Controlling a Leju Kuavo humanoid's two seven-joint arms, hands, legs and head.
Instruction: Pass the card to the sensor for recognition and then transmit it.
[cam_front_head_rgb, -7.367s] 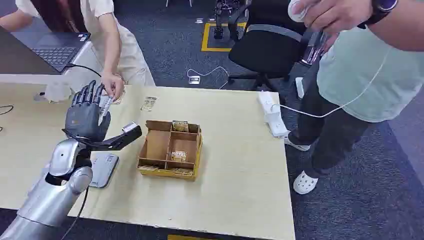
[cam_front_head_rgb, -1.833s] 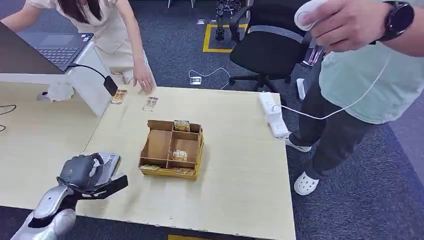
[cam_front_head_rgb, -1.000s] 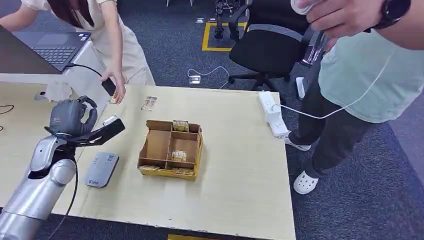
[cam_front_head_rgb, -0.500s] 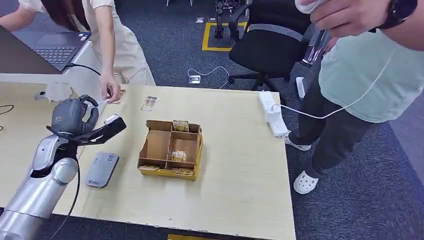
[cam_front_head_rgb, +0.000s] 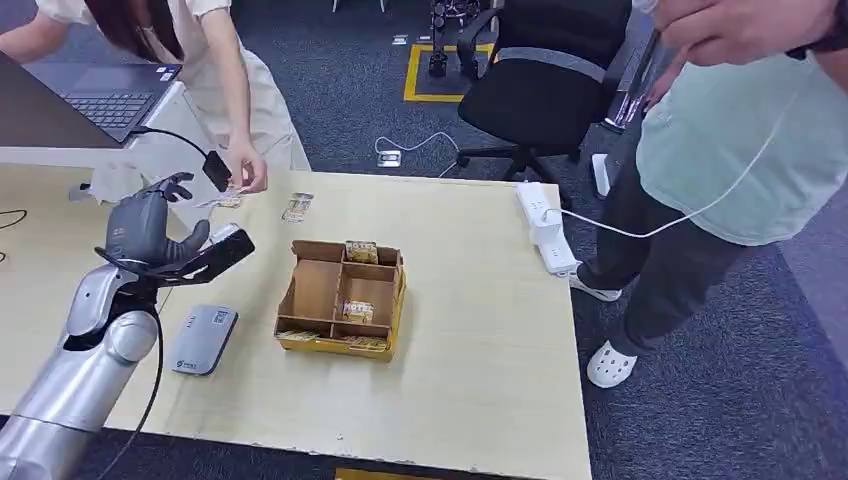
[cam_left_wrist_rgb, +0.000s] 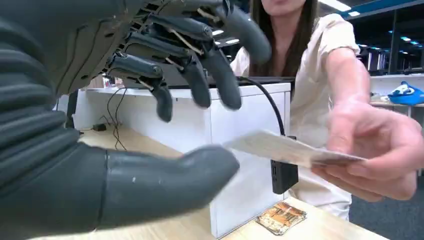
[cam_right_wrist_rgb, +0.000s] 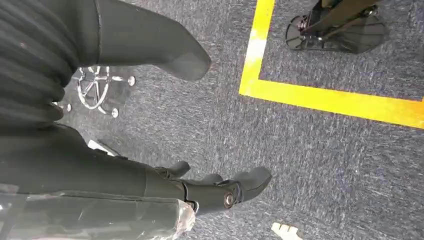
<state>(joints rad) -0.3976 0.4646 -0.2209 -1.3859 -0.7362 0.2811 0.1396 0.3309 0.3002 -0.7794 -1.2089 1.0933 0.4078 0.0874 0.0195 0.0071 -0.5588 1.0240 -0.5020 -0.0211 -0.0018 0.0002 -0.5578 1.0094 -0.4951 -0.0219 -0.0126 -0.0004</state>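
The left hand (cam_front_head_rgb: 148, 232) is raised above the far left part of the worktop (cam_front_head_rgb: 480, 330), fingers spread and thumb apart, holding nothing. In the left wrist view the same hand (cam_left_wrist_rgb: 150, 100) is wide open, with the card (cam_left_wrist_rgb: 295, 150) just beyond the thumb tip, lying roughly flat and pinched at its far end by a person's hand (cam_left_wrist_rgb: 380, 150). The card appears to sit between the thumb below and the fingers (cam_left_wrist_rgb: 200, 85) above, but I cannot tell whether it touches either. From the head view the person's hand (cam_front_head_rgb: 245, 165) is at the far edge of the worktop, close to the robot's left hand; the card itself is just visible there.

So the step in hand looks like the handover between the person and the robot's left hand. The frames alone do not settle whether the card is being given to the robot or taken from it; with the robot's fingers apart and the person holding the card firmly, the person has it now.

The sensor (cam_front_head_rgb: 203, 339), a flat grey box, lies on the worktop nearer the robot, well apart from the raised hand, beside a divided cardboard box (cam_front_head_rgb: 342, 298). Two more cards (cam_front_head_rgb: 298, 207) lie flat near the far edge.

If the card is coming in, the next move calls for closing thumb and fingers on it squarely before the person lets go, then lowering it flat over the sensor. A flat thin card could slip from a loose pinch.

The right hand (cam_right_wrist_rgb: 210, 192) hangs over the carpet floor (cam_right_wrist_rgb: 325, 160), fingers loosely extended and holding nothing
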